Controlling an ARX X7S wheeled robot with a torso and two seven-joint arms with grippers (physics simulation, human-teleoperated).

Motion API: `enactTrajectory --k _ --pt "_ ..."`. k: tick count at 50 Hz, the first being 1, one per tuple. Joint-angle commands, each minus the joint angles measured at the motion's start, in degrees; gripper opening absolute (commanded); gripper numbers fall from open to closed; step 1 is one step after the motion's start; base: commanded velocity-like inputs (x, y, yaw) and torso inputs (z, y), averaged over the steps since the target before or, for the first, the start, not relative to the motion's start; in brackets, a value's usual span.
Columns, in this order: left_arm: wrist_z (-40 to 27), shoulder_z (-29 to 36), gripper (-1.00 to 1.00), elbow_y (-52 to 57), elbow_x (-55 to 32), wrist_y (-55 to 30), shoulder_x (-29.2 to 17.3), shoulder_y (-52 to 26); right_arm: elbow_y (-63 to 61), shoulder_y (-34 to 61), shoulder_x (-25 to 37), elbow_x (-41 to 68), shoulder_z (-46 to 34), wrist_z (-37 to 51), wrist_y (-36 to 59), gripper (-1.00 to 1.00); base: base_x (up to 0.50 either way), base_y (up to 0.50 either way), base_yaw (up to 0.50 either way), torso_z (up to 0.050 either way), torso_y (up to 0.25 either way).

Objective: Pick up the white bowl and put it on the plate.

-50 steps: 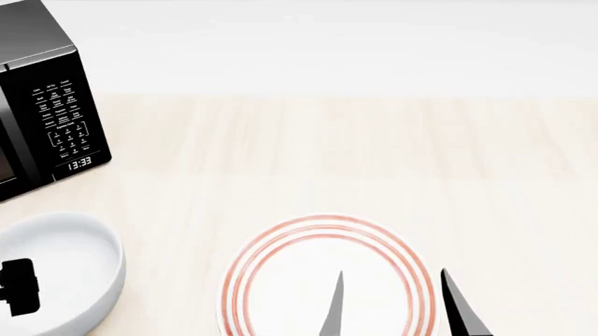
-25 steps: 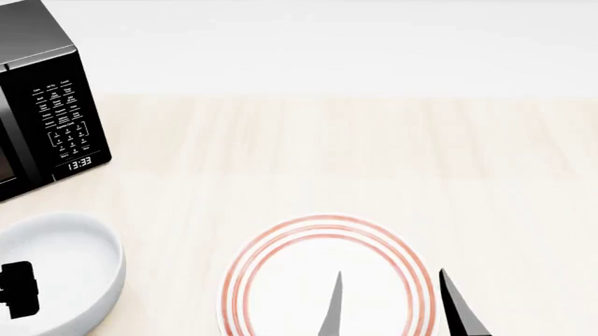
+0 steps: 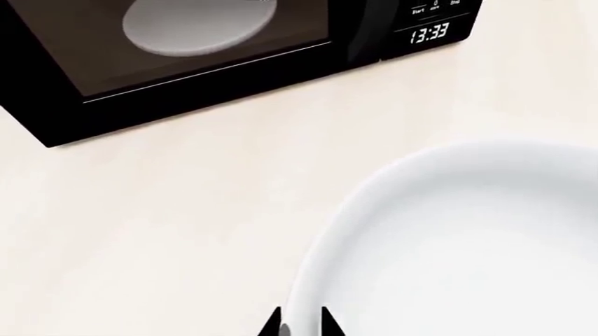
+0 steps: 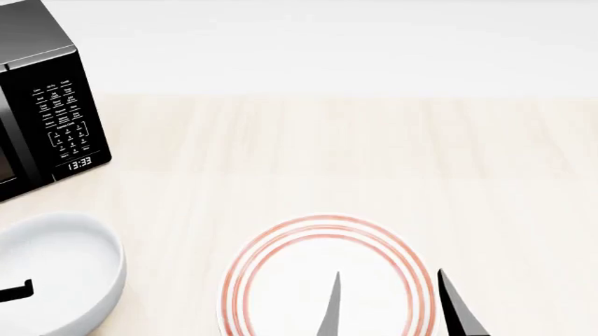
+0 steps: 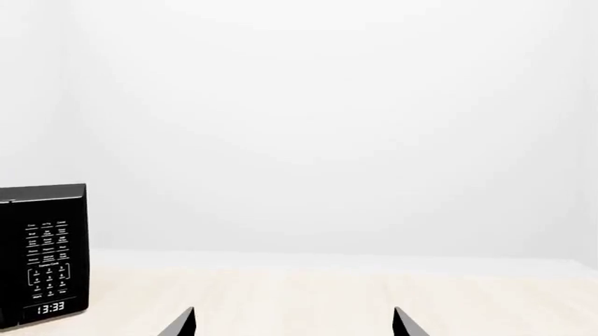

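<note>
The white bowl point(image 4: 58, 269) sits on the pale wooden table at the near left, and it fills the lower right of the left wrist view point(image 3: 467, 238). My left gripper point(image 3: 301, 320) has one fingertip on each side of the bowl's near rim, closed against it. Only a black sliver of that gripper point(image 4: 14, 289) shows in the head view, inside the bowl's edge. The plate point(image 4: 280, 241), white with red rings, lies at the near centre. My right gripper point(image 4: 388, 276) hovers open and empty over the plate's right part, and it also shows in the right wrist view point(image 5: 294, 313).
A black microwave point(image 4: 47, 119) stands at the far left behind the bowl. It also shows in the left wrist view point(image 3: 56, 84), with a greyish dish point(image 3: 201, 24) behind its window. The table's far edge meets a white wall point(image 5: 309, 126).
The left gripper's black body has sunk lower at the bowl's near edge, almost out of the head view. The right gripper shifted very slightly left. Bowl and plate have not moved.
</note>
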Motion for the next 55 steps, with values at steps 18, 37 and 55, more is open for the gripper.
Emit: enactTrajectory --k 18,37,55 --pt "-0.84 -2.4 -1.0 7.94 -3.97 -4.58 1.54 1.69 -0.09 0.0 0.49 0.49 -0.34 0.4 -0.33 1.0 0.0 0.0 0.0 0.0 0.0" --pt "-0.97 -3.5 -1.0 10.8 -6.59 -7.41 3.52 -0.11 0.21 0.51 0.6 1.26 -0.35 0.65 -0.27 1.0 0.0 0.0 0.0 0.0 0.0" --pt "-1.82 -1.05 -1.0 14.09 -9.1 -12.05 7.57 -7.18 0.29 0.15 0.84 1.78 -0.65 0.74 -0.81 1.0 0.0 0.0 0.0 0.0 0.0"
